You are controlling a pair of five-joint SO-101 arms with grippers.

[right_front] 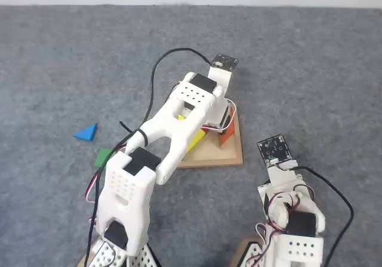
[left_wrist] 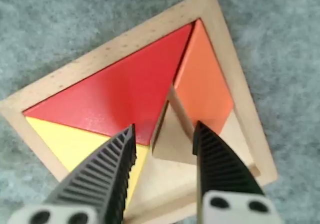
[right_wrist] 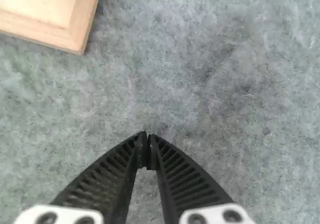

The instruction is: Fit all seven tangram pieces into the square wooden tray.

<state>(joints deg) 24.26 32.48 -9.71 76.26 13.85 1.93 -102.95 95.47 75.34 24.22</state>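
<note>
The left pincer (left_wrist: 164, 129) hangs over the square wooden tray (left_wrist: 100, 59) with its two black ribbed fingers (left_wrist: 112, 169) spread apart and nothing between them. Directly under the gap lies a pale wood-coloured triangle (left_wrist: 175, 139); it is not clear whether this is a loose piece or bare tray floor. Just beyond the fingertips a large red triangle (left_wrist: 125, 93) fills much of the tray, its long edge along one rim. A yellow piece (left_wrist: 70, 141) sits flush against the red one, partly under one finger. An orange piece (left_wrist: 205, 83) lies ahead of the other finger, against the neighbouring rim and meeting the red triangle at the tray's far corner.

The right pincer (right_wrist: 147, 139) has its fingers pressed together, empty, low over the grey carpet (right_wrist: 225, 83). A corner of the tray shows ahead of it and off to one side, well apart.

In the high view, a green piece (right_front: 104, 155) lies on the carpet beside the left arm's elbow, well away from the left pincer. A small blue triangle (right_front: 87, 132) lies just beyond it, farther out still.
</note>
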